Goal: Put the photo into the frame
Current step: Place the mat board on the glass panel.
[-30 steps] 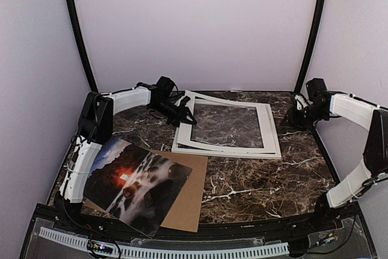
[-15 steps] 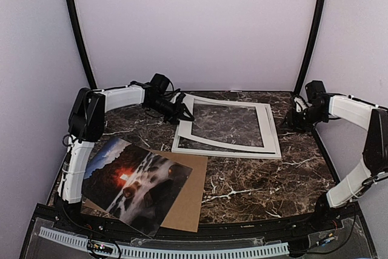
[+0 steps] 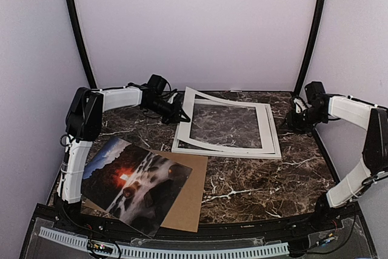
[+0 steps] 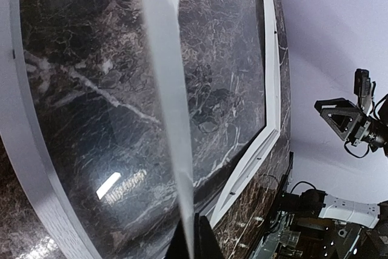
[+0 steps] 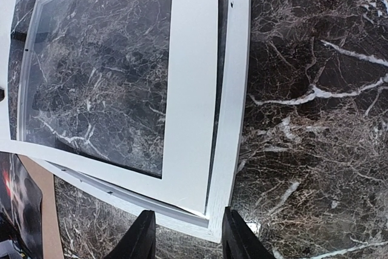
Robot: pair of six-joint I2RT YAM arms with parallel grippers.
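Legible markings: none. You had no text, label, brand, number or sign to read on the photo, the frame, the paper mat or the cardboard sheet in any view.

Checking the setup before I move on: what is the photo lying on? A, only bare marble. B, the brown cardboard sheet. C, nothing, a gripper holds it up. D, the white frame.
B: the photo lies on the brown cardboard sheet at the near left, apart from the frame.
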